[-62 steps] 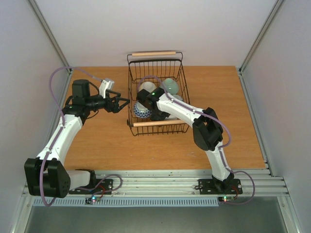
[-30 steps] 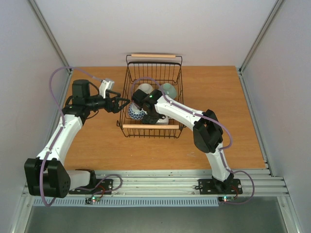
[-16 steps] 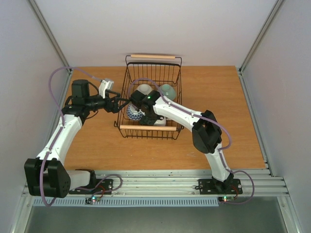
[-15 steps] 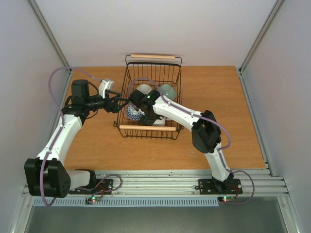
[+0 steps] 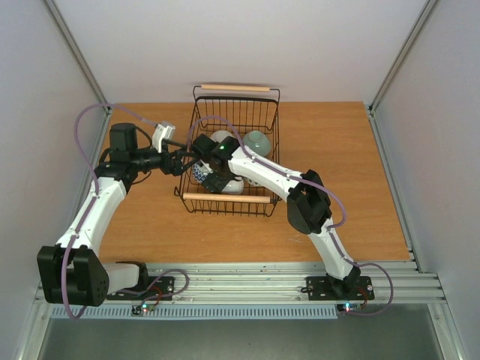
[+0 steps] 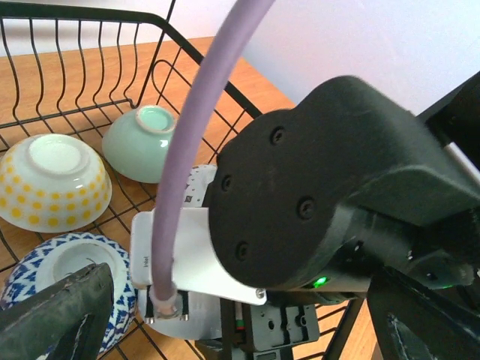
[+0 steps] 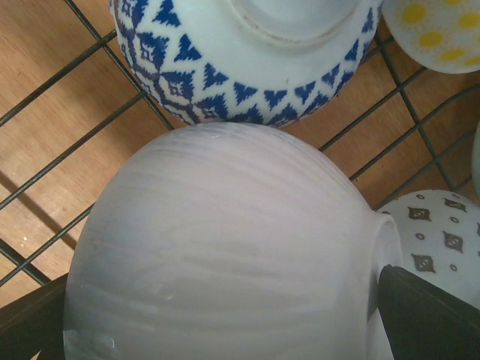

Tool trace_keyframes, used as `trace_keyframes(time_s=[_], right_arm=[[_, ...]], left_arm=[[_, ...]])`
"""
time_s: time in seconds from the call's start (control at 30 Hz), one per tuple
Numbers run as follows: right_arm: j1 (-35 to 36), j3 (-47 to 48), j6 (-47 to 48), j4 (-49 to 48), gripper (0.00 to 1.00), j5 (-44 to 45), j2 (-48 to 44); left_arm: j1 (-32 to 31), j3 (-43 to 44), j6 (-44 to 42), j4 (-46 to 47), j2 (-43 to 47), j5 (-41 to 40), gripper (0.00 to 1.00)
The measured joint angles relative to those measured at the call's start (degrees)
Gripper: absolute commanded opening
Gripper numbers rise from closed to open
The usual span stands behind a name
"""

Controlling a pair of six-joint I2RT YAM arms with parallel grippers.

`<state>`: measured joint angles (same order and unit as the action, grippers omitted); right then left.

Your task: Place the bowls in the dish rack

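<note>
Right jaws (image 7: 225,315) open around the plain whitish bowl (image 7: 225,247), low inside the dish rack (image 5: 229,199) at the blue-patterned bowl's (image 7: 247,60) six o'clock; left jaws (image 6: 240,330) apart, empty, at the rack's nine o'clock.

- The wooden surface (image 5: 330,142) is orange-brown, with even light.
- Plain white walls (image 5: 225,45) enclose its far, left and right edges.
- A ribbed metal rail (image 5: 247,274) runs along its near edge.
</note>
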<state>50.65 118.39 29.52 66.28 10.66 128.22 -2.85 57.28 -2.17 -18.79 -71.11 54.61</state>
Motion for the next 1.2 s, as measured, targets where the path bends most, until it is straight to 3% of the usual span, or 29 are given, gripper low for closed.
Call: trace_keyframes(time_s=[0.67, 1.03, 1.2], right_arm=[[3.52, -3.21, -0.72, -3.10, 0.99, 14.47, 1.57], [4.07, -5.44, 0.17, -4.94, 0.99, 15.54, 0.52], [4.20, -6.12, 0.48, -5.44, 0.99, 15.39, 0.15]], left_arm=[[0.74, -0.63, -2.84, -7.23, 1.25, 1.33, 0.93], [0.61, -0.74, -3.76, -8.92, 1.70, 1.22, 0.95], [0.02, -1.38, -3.56, -8.90, 4.42, -4.07, 0.98]])
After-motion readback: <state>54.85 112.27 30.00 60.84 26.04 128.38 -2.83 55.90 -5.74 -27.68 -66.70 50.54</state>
